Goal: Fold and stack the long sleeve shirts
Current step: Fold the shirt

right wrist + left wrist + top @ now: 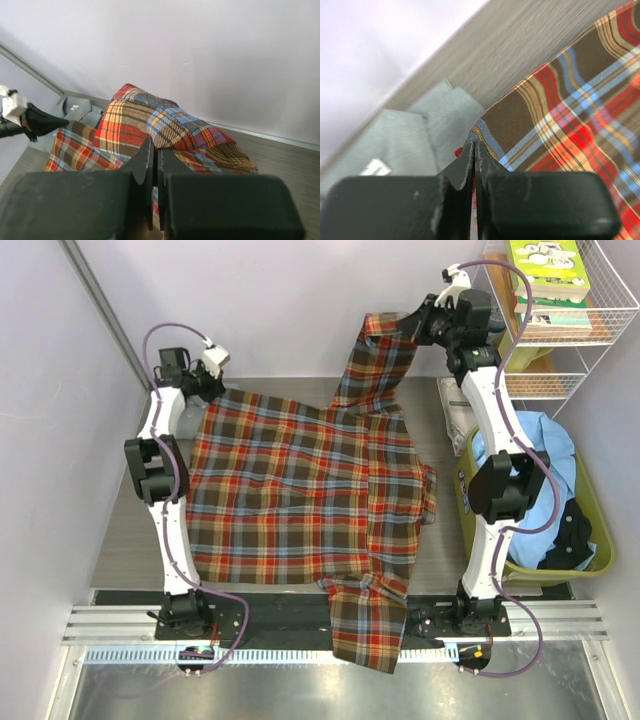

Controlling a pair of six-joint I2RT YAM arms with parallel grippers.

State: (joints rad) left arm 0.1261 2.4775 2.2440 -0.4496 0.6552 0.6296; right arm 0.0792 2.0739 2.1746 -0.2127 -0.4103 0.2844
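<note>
The plaid flannel shirt lies spread flat on the table, and one sleeve hangs over the near edge. My left gripper is shut on the shirt's far left corner; the wrist view shows its jaws pinching the cloth edge. My right gripper is shut on the other sleeve and holds it raised at the back; the wrist view shows its jaws clamped on the bunched plaid sleeve. A pale grey folded cloth lies by the back left wall and also shows in the right wrist view.
An olive basket with blue and dark clothes stands at the right, beside the right arm. A wire shelf with books stands at the back right. Walls close off the back and left. A metal rail runs along the near edge.
</note>
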